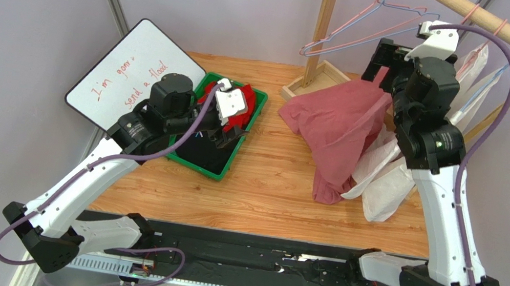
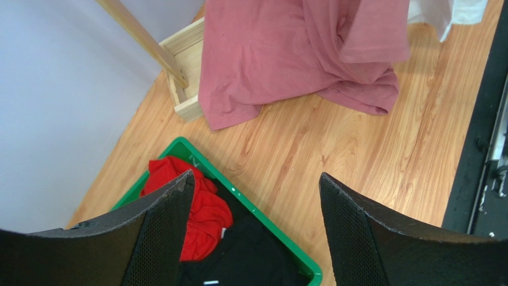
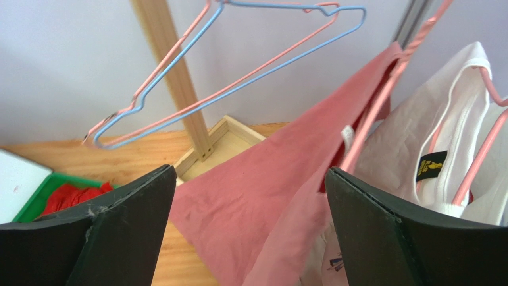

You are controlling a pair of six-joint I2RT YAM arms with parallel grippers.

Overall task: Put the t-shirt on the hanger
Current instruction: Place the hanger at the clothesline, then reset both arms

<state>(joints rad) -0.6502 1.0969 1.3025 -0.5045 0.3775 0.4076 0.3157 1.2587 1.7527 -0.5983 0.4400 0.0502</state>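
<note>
on a wooden table [image 1: 267,189], the pink t-shirt [image 1: 342,125] rises from the tabletop to a pink wire hanger [image 3: 377,119], the right gripper [image 3: 248,171] spread wide facing it, the left gripper [image 2: 256,176] spread wide and empty over a green bin [image 2: 250,207].

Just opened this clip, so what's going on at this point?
The right hand is raised at the wooden rack, open and facing the t-shirt. One part of the shirt hangs up by the pink hanger, whose wire runs into the fabric. The rest trails down onto the table, so it is not properly hung yet. The left hand hovers open above the green bin holding a red garment and a black garment; it grips nothing.
</note>
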